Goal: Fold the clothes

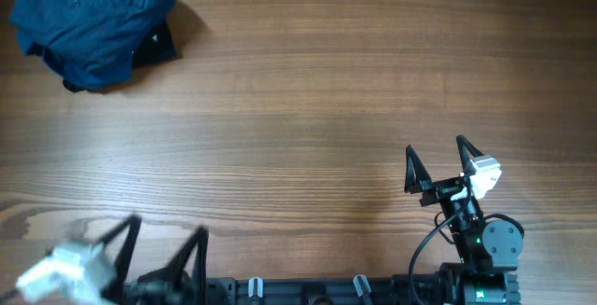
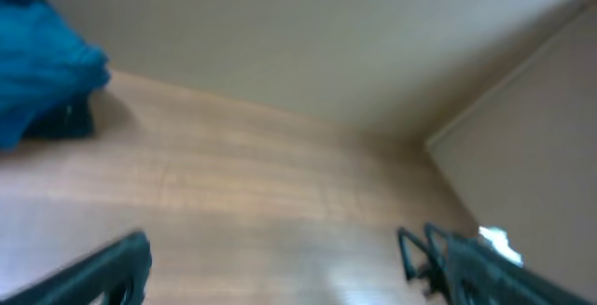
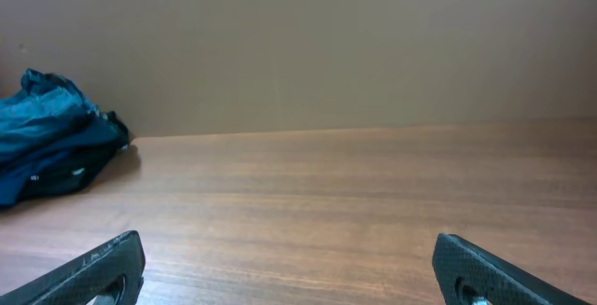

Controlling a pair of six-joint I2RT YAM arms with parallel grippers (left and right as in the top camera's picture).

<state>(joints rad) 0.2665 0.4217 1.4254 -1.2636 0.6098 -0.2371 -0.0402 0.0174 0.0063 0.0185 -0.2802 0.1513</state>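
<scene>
Reaching the crumpled blue clothes (image 1: 89, 25) at upper left comes first. Both the left gripper (image 1: 168, 228) and right gripper (image 1: 435, 146) gape empty at the bottom; dragging the clothes centreward before spreading probably helps.
</scene>
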